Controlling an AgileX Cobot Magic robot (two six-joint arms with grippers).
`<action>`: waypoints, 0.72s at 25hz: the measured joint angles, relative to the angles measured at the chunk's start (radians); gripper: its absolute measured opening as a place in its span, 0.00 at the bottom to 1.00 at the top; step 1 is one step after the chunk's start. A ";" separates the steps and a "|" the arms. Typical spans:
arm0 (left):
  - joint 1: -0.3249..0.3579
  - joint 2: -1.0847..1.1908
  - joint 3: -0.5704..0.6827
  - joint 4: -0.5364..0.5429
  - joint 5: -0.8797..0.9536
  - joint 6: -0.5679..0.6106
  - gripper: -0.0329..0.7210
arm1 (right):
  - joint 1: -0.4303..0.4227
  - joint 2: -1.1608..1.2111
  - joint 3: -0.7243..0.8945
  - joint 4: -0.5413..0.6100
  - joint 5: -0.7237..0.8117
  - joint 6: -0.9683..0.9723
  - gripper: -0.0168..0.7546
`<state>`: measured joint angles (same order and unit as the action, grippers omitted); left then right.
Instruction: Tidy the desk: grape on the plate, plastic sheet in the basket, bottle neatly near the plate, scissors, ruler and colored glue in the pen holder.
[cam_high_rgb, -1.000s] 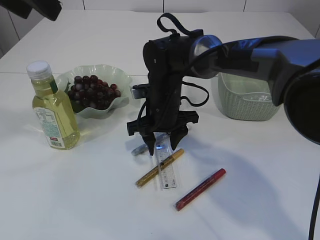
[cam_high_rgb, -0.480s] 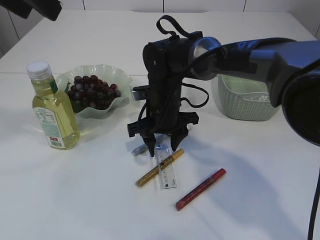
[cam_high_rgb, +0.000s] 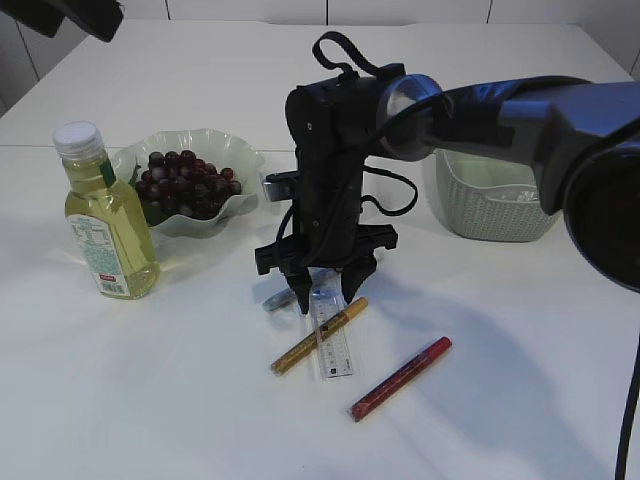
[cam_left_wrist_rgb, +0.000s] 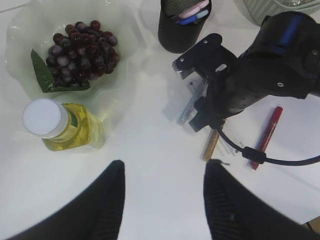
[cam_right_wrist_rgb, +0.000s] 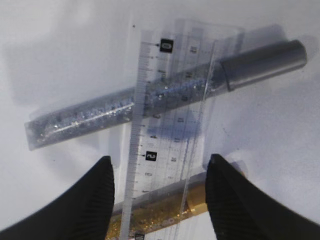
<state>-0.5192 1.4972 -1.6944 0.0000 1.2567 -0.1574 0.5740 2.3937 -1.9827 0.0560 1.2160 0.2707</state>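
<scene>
My right gripper (cam_high_rgb: 320, 292) hangs open just above the clear ruler (cam_right_wrist_rgb: 170, 125), its fingers on either side of the ruler's width. The ruler (cam_high_rgb: 331, 338) lies across a silver glue stick (cam_right_wrist_rgb: 165, 95) and a gold glue stick (cam_high_rgb: 318, 335). A red glue stick (cam_high_rgb: 400, 378) lies apart to the right. Grapes (cam_high_rgb: 187, 183) fill the pale green plate (cam_high_rgb: 235, 205), and the oil bottle (cam_high_rgb: 105, 215) stands upright just left of it. My left gripper (cam_left_wrist_rgb: 165, 165) hovers open and empty high over the table. The black pen holder (cam_left_wrist_rgb: 182, 22) holds pens. Scissors and plastic sheet are out of view.
A pale green basket (cam_high_rgb: 495, 195) stands at the back right. The right arm's black body (cam_left_wrist_rgb: 260, 80) and cable reach across the middle of the table. Bare white tabletop lies in front of the glue sticks and on the left foreground.
</scene>
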 joint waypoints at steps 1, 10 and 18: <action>0.000 0.000 0.000 0.000 0.000 0.000 0.54 | 0.000 0.000 0.000 0.000 0.000 0.000 0.62; 0.000 0.000 0.000 0.000 0.000 0.002 0.54 | 0.000 0.000 0.000 -0.002 0.000 0.000 0.45; 0.000 0.000 0.000 0.000 0.000 0.002 0.54 | 0.000 0.000 -0.002 -0.002 0.000 0.000 0.42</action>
<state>-0.5192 1.4972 -1.6944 0.0000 1.2567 -0.1556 0.5740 2.3937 -1.9851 0.0543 1.2160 0.2707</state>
